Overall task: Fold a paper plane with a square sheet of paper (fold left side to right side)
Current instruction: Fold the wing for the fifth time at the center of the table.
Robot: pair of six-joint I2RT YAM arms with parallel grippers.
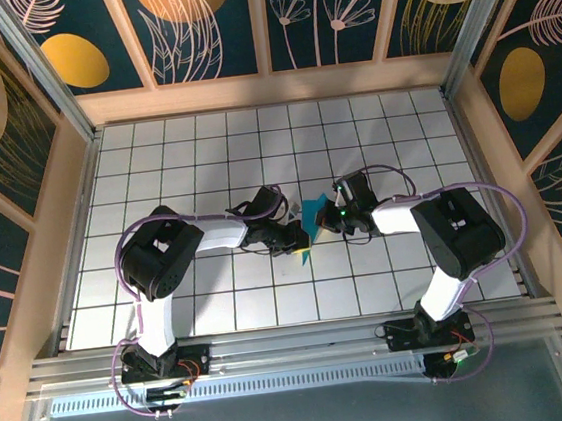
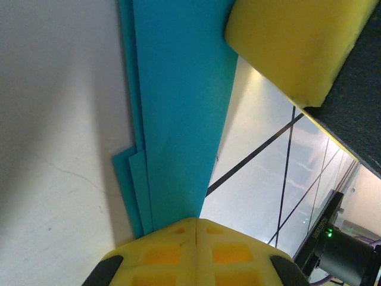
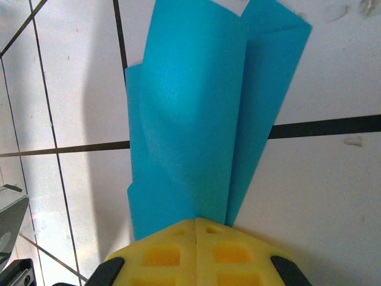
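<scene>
The square sheet of paper (image 1: 312, 211), bright cyan-blue, is folded into a narrow strip of several layers and sits at the table's middle between both grippers. My left gripper (image 1: 301, 243) comes in from the left and is shut on one end of it. In the left wrist view the layered paper (image 2: 178, 119) runs up from my closed yellow fingertips (image 2: 196, 219) to a yellow pad of the right gripper (image 2: 292, 42). My right gripper (image 1: 326, 220) is shut on the other end. In the right wrist view the paper (image 3: 190, 119) fans out from its closed tips (image 3: 196, 219) with loose flaps.
The white grid-tiled table (image 1: 204, 148) is boxed in by wooden walls (image 1: 268, 88) at the back and on both sides. The two arm bases (image 1: 161, 364) stand on the rail at the near edge. The right arm's dark wrist with a green light (image 2: 333, 250) is close by.
</scene>
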